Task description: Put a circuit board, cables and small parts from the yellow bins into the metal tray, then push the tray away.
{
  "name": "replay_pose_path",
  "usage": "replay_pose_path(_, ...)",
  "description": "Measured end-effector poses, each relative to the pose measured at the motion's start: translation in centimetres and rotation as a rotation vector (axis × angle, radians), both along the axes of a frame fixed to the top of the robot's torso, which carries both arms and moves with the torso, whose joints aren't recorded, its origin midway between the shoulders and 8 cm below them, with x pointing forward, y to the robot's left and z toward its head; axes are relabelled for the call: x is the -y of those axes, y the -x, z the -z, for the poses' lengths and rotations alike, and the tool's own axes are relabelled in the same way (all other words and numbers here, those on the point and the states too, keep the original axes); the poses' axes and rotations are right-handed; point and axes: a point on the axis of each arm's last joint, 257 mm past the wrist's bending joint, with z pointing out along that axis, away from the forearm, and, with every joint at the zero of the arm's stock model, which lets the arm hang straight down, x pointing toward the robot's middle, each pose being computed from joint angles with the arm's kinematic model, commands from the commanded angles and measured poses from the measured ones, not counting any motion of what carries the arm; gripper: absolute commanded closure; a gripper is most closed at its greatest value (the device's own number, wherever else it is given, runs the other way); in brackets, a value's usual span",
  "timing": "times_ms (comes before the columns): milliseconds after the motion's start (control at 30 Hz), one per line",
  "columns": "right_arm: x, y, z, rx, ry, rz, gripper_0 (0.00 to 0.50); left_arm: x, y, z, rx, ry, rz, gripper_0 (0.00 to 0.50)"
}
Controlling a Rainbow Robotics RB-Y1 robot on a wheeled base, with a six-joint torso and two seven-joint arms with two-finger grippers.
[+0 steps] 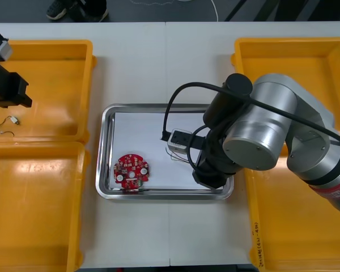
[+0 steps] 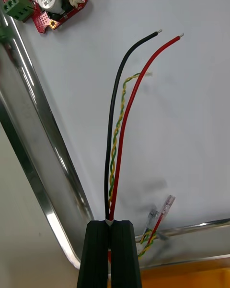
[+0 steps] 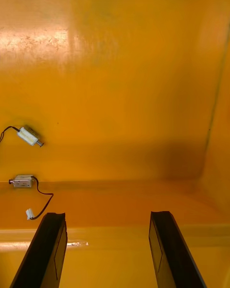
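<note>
Wires held over the tray, left arm idle.
The right gripper (image 2: 110,224) has its jaws pinched tight around a bundle of wires (image 2: 117,139), black, red and a twisted pair, perhaps yellow and green, stretching across the metal tray (image 1: 106,153) and its white floor. A red circuit board (image 1: 131,171) lies in the tray's near left corner, apart from them. The left gripper (image 3: 108,223) hangs over the far left yellow bin (image 1: 62,51), jaws wide apart and empty, two small metal parts (image 3: 28,136) on the bin floor nearby.
</note>
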Motion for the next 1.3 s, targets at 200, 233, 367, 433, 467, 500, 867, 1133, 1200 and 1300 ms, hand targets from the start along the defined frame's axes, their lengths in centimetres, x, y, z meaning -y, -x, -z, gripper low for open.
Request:
replay_pose_path(200,-1.6,0.5,1.3,-0.012,0.029,-0.029,0.5,-1.2,-0.6,0.4,-0.01,0.012,-0.04,0.0)
replay_pose_path(233,-1.9,0.5,1.4,-0.013,0.033,-0.035,0.5,-1.4,-0.6,0.5,-0.013,0.012,-0.047,0.0)
replay_pose_path(367,-2.9,0.2,1.7,0.011,0.053,-0.054,0.5,-2.1,-0.8,0.9,-0.029,0.021,-0.073,0.0)
replay_pose_path(433,-3.5,0.0,1.9,0.031,0.061,-0.068,0.5,-2.5,-1.0,1.1,-0.032,0.026,-0.088,0.0)
replay_pose_path(467,-3.7,0.0,2.0,0.037,0.066,-0.076,0.5,-2.7,-1.1,1.2,-0.033,0.028,-0.095,0.0)
replay_pose_path(500,-3.8,0.0,2.1,0.039,0.069,-0.083,0.5,-2.9,-1.2,1.3,-0.034,0.029,-0.102,0.0)
replay_pose_path(867,-4.5,-1.8,3.7,0.048,0.147,-0.221,0.5,-5.2,-3.1,2.9,0.005,0.057,-0.18,0.0)
replay_pose_path(1133,-4.4,-2.3,4.1,0.045,0.148,-0.209,0.5,-6.6,-3.8,3.5,0.023,0.047,-0.204,0.0)
replay_pose_path(1200,-4.5,-2.4,4.3,0.049,0.144,-0.212,0.5,-7.0,-3.9,3.8,0.025,0.035,-0.19,0.0)
replay_pose_path(1300,-4.6,-2.6,4.7,0.049,0.145,-0.214,0.5,-7.6,-4.1,4.3,0.026,0.01,-0.152,0.0)
